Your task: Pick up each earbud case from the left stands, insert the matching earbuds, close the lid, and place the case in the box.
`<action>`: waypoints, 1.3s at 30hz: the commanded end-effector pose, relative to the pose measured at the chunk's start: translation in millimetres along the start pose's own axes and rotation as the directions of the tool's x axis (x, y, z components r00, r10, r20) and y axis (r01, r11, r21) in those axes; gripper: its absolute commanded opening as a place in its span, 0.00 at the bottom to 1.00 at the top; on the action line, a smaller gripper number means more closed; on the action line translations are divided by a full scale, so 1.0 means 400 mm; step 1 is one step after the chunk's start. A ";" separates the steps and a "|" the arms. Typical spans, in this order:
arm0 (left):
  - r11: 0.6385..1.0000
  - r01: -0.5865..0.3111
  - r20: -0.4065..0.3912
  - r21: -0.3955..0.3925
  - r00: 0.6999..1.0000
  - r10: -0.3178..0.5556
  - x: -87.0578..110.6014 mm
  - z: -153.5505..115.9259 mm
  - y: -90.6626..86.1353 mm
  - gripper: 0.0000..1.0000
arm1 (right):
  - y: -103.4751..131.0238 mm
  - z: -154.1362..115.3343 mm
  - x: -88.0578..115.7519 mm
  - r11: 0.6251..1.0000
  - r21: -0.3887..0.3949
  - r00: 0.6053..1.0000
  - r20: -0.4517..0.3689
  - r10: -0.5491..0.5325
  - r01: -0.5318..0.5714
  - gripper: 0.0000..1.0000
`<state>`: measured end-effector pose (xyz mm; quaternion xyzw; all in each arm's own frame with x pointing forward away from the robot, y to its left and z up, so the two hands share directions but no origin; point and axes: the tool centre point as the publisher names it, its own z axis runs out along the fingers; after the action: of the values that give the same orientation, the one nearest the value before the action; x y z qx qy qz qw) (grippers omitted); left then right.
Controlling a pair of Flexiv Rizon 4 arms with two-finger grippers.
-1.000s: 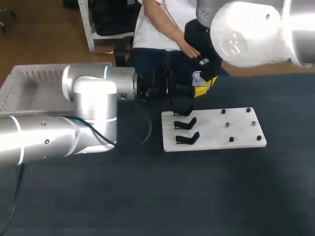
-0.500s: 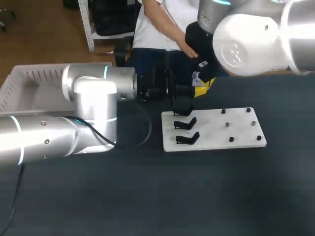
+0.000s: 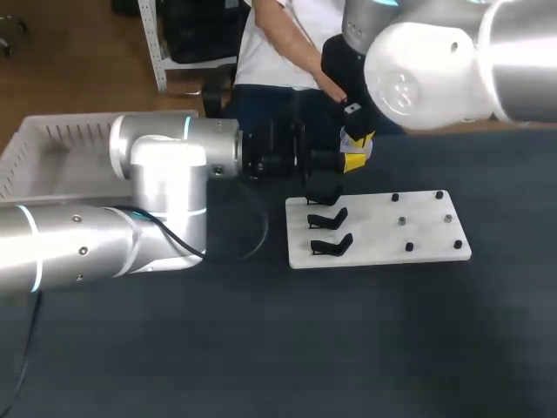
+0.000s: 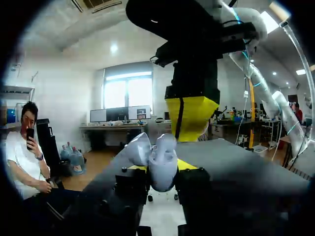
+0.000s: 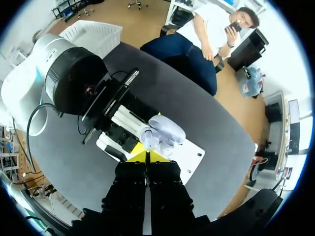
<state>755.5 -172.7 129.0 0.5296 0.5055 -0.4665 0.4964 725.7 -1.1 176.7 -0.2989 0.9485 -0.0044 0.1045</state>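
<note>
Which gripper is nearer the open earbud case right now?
Left. The left gripper holds the earbud case between its fingers; the right gripper hangs close above it.

Dark matte table top

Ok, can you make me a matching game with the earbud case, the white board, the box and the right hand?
Things:
1. earbud case
2. white board
3. box
4. right hand

Places and states:
A. lying flat, with black stands on it
B. fingers shut, close to the case
C. lid open, held in the left hand
D. white, over at the far left

Pairs: 1-C, 2-A, 3-D, 4-B
</note>
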 end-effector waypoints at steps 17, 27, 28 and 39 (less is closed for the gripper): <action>1.000 -0.002 0.002 -0.005 1.000 0.002 0.001 0.000 -0.003 0.00 | -0.085 -0.042 -0.130 0.988 0.019 0.969 0.199 0.144 -0.151 0.37; 1.000 -0.002 0.002 -0.005 1.000 0.002 0.001 0.000 -0.003 0.00 | -0.133 0.049 -0.163 0.947 0.055 0.931 0.208 0.300 -0.318 0.44; 1.000 -0.002 0.002 -0.005 1.000 0.002 0.001 0.000 -0.003 0.00 | -0.131 0.057 -0.160 0.948 0.051 0.934 0.195 0.300 -0.315 0.44; 1.000 -0.002 0.002 -0.005 1.000 0.002 0.001 0.000 -0.003 0.00 | -0.106 0.062 -0.093 0.946 0.059 0.938 0.160 0.306 -0.319 0.44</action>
<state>755.1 -172.8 128.8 0.5297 0.5054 -0.4666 0.4961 796.6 -9.4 160.5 -0.1406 0.9735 -0.0057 0.1802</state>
